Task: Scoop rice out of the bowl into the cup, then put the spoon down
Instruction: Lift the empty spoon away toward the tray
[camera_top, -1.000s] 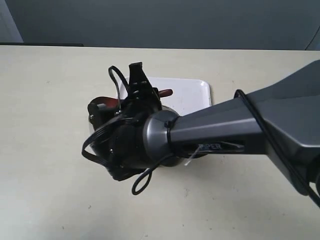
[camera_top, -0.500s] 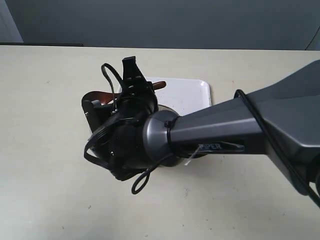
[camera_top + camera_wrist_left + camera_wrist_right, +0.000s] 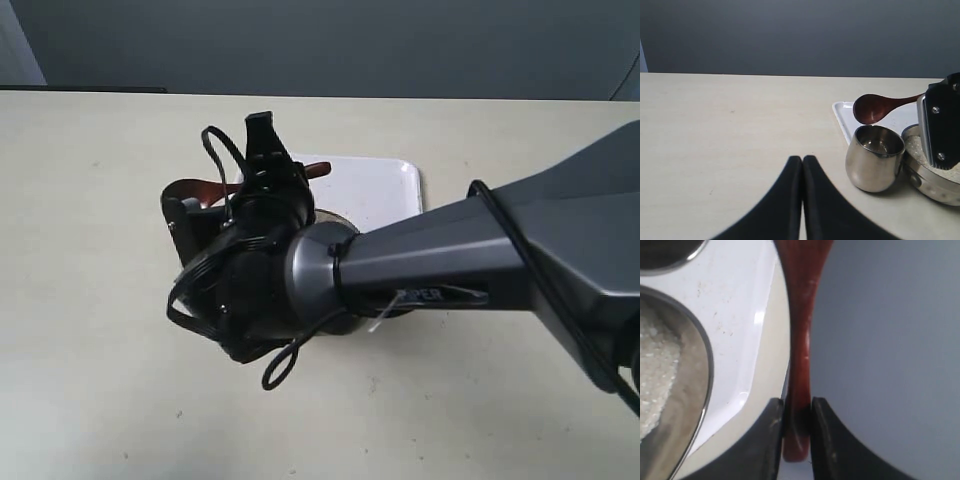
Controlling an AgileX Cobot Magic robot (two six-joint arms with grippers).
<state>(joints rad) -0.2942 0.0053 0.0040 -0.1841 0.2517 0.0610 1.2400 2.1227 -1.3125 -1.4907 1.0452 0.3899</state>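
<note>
A pale beige table (image 3: 90, 320) is seen before a dark grey wall (image 3: 790, 35), and a white tray (image 3: 385, 185) lies on it. In the exterior view most of the scene is hidden by the right arm. The spoon (image 3: 802, 335) is held at the end of its handle by the right gripper (image 3: 797, 417), whose fingers are pressed narrowly against the wood on both sides. In the left wrist view the spoon is held clear of the table, its oval head above the tray's near edge and just behind the cup (image 3: 874, 159). The cup stands upright on the table, just beside the bowl (image 3: 932, 184), in which the rice (image 3: 914, 146) is seen. The left gripper (image 3: 802, 162) is kept high over the bare table, well apart from the cup, its fingers closed together with nothing between them.
</note>
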